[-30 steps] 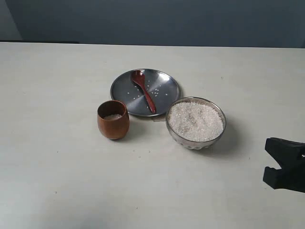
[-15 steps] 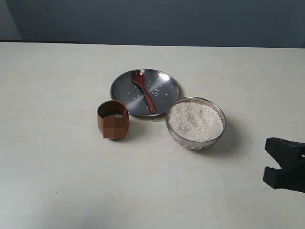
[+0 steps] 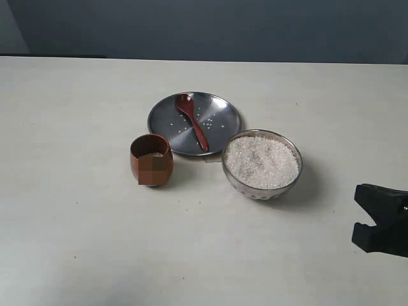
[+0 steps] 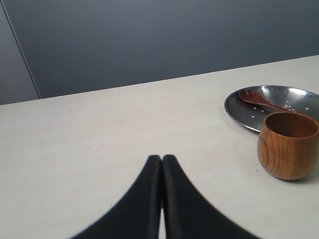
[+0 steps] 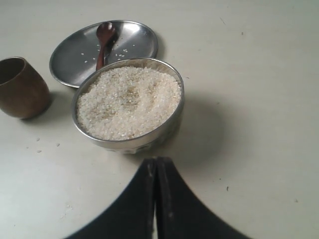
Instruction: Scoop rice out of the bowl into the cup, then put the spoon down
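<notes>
The dark wooden spoon (image 3: 192, 122) lies on the steel plate (image 3: 223, 111), head toward the far side, with several loose grains around it. In front of the plate stands the wooden cup (image 3: 152, 160), a little rice in its bottom. The metal bowl (image 3: 262, 189) to its right is heaped with rice (image 3: 261, 160). My right gripper (image 5: 156, 160) is shut and empty, raised over the table, well away from the bowl (image 5: 149, 142). My left gripper (image 4: 162, 158) is also shut and empty, well away from the cup (image 4: 288, 145) and the spoon (image 4: 259, 98).
The black end of the right arm (image 3: 382, 220) shows at the right edge of the exterior view, in front of and right of the bowl. A few stray grains (image 5: 47, 147) lie on the pale table (image 3: 76, 242). A dark wall runs behind the table.
</notes>
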You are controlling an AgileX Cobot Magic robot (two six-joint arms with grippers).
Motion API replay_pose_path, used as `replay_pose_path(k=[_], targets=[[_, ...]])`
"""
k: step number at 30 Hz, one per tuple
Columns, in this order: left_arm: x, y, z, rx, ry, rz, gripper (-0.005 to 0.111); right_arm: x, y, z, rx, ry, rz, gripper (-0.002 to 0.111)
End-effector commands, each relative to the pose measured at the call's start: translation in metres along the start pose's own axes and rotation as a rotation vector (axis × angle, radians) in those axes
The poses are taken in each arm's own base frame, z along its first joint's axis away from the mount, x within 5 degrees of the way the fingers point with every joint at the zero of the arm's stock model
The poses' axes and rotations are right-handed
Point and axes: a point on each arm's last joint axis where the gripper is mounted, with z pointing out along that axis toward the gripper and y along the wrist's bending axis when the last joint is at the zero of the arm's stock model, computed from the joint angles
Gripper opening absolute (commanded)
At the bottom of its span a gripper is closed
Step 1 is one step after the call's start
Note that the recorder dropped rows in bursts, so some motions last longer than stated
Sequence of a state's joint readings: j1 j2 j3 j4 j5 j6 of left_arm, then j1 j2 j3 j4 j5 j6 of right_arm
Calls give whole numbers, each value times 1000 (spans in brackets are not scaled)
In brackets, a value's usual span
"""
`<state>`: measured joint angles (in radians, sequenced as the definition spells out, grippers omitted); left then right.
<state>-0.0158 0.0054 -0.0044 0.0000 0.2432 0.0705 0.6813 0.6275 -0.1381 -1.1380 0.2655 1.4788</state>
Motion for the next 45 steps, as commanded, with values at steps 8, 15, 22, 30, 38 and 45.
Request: replay_pose_path(k=[8,15,22,30,38,45], targets=[[4,-1,0,8,24,-10,0,0,0,-1,0,-5,-5,0],[6,-1,0,8,51,-82,0,0,0,-1,0,-5,-5,0],[6,-1,0,8,51,-88,0,0,0,-1,0,-5,-5,0],[6,-1,0,8,47,-88,0,0,0,-1,0,-5,-5,0],[6,-1,0,8,47,-88,0,0,0,-1,0,-5,-5,0],[6,-1,0,8,47,-88,0,0,0,-1,0,-5,-5,0]])
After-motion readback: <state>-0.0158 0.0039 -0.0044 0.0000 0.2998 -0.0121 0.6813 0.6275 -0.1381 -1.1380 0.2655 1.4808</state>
